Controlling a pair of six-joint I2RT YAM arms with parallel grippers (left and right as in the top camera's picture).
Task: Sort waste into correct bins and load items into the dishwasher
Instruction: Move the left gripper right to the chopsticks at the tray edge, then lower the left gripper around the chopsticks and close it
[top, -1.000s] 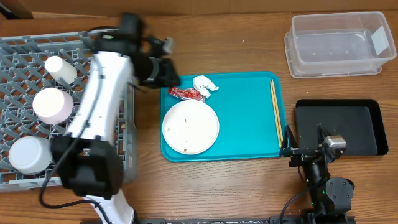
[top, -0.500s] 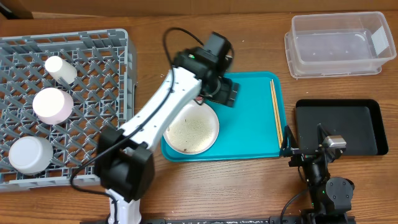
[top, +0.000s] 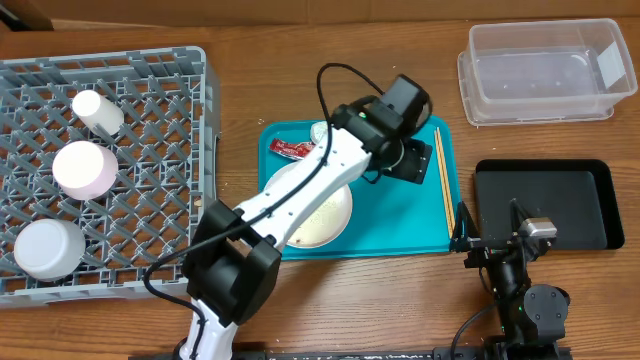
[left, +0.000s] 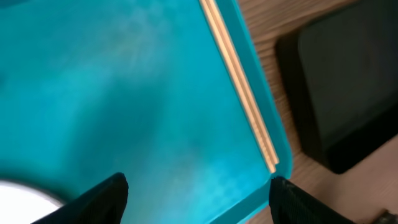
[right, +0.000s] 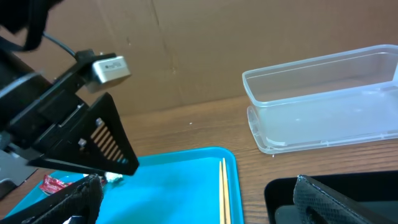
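My left end effector (left: 199, 183): wide, empty, over teal tray (left: 124, 93) | chopstick pair (left: 239, 81): flat along tray's right rim | handling: light, thin, stiff, probably rolls; I'd pinch both sticks mid-length.

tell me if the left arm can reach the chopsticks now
Probably yes: the open left end effector hovers beside the chopsticks, which lie bare along the right edge of the teal tray.

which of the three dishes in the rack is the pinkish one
The middle one, the pinkish bowl, sitting between the small white cup and the pale grey-blue bowl.
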